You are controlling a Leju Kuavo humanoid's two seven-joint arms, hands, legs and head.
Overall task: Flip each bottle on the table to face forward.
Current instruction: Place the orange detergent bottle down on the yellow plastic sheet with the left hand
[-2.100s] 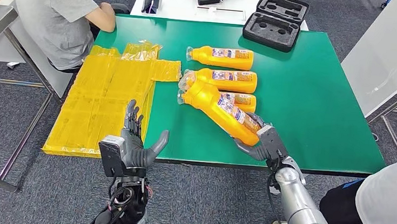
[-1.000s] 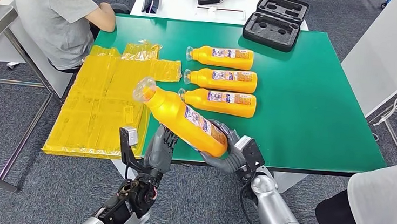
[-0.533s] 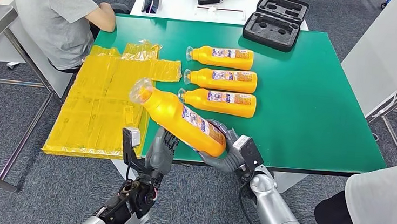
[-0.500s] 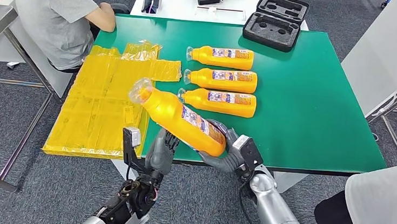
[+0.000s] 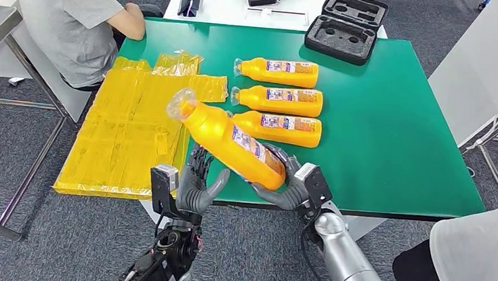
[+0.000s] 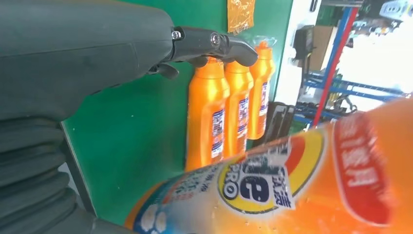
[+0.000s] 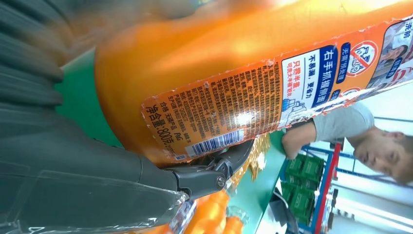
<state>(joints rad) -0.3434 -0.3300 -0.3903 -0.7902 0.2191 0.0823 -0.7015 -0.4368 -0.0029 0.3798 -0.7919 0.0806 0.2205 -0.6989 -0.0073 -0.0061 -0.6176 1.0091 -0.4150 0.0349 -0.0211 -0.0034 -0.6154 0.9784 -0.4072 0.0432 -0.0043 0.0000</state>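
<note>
The orange plastic bottle with a printed label [image 5: 232, 144] is held up in the air over the near edge of the green table [image 5: 396, 133], tilted, with its clear-wrapped cap end pointing up and to the far left and its base low at the near right. The right hand [image 5: 283, 184] grips this bottle around its base, the fingers wrapped under and around it; in the right wrist view the back label with small text and a barcode [image 7: 272, 92] faces the camera, and a dark finger [image 7: 214, 170] presses against the bottle below it. The left hand [image 5: 196, 182] is just to the left of the bottle and a little below it, palm turned toward the bottle, with the fingers spread apart and nothing in it; I cannot tell if a fingertip touches the bottle.

Farther on the table, three more orange bottles lie on their sides in a row, caps to the left: the far one [image 5: 281, 70], the middle one [image 5: 284, 100] and the near one [image 5: 288, 129], close beside each other.

To the left, yellow plastic sheets [image 5: 132, 123] cover the table's left part. A black foam-lined case [image 5: 345, 25] lies open at the far edge. A person in a grey shirt [image 5: 67, 16] sits at the far left corner.
</note>
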